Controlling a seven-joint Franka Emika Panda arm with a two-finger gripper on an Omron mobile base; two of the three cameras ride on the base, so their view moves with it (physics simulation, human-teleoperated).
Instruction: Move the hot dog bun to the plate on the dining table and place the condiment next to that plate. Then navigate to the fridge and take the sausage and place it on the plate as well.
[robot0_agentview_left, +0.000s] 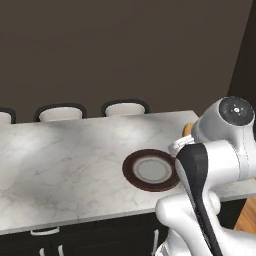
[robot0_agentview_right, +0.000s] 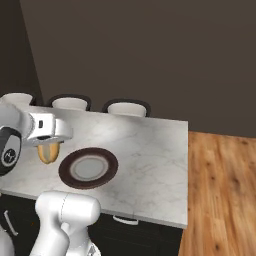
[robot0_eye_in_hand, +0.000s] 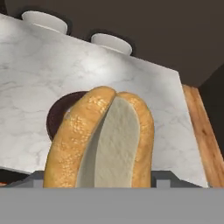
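Golden-yellow split hot dog bun (robot0_eye_in_hand: 103, 140), pale inside: clamped between jaws of two-finger gripper (robot0_agentview_right: 48, 146), hanging below hand above long white grey-veined marble dining table (robot0_agentview_right: 150, 150), just left of round dark-brown-rimmed plate (robot0_agentview_right: 88, 168) with pale centre. Hand view: bun's cut face, plate (robot0_eye_in_hand: 59, 113) partly hidden behind it. Left base view: bun (robot0_agentview_left: 187, 129) mostly hidden by arm. Right base view: wooden floor (robot0_agentview_right: 220, 190) right of table.

I see the tabletop (robot0_agentview_left: 65, 165) in white marble with the brown-rimmed plate (robot0_agentview_left: 151, 170) near its front edge — three chair backs (robot0_agentview_left: 125, 108) behind it, my arm (robot0_agentview_left: 210, 170) rising at right, covering the plate's rim.
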